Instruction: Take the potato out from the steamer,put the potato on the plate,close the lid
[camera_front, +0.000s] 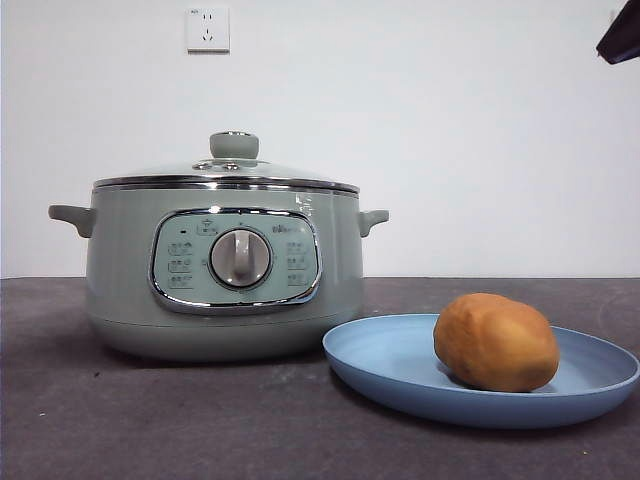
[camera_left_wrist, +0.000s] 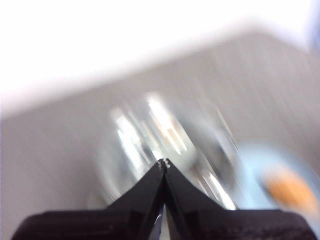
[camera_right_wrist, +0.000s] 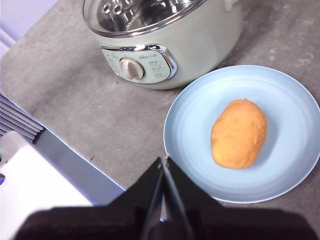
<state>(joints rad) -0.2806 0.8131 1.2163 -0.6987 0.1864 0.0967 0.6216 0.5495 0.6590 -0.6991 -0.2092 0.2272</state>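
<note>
The orange-brown potato (camera_front: 496, 342) lies on the light blue plate (camera_front: 390, 365) at the front right. It also shows in the right wrist view (camera_right_wrist: 239, 133) on the plate (camera_right_wrist: 285, 100). The sage-green steamer (camera_front: 225, 270) stands to the left of the plate with the glass lid (camera_front: 232, 168) on it. My right gripper (camera_right_wrist: 164, 161) is shut and empty, high above the plate's near edge. My left gripper (camera_left_wrist: 164, 162) is shut and empty above the blurred lid (camera_left_wrist: 165, 145). Only a black arm tip (camera_front: 622, 35) shows at the front view's top right corner.
A dark grey table (camera_front: 200, 420) carries everything. A white wall with a socket (camera_front: 207, 29) stands behind. In the right wrist view a white and blue object (camera_right_wrist: 45, 170) lies at the table's edge.
</note>
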